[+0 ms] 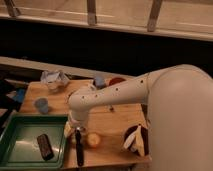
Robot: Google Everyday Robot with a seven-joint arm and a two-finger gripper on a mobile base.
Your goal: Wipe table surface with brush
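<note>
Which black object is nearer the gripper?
The brush, the long slim stick on the table surface beside the green tray, one end at the gripper; the short black block lies inside the tray.

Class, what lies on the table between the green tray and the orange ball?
The brush, its far end by the gripper, seen in the camera view.

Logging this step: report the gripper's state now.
Gripper: down at the upper end of the brush, beside the green tray; part open.
</note>
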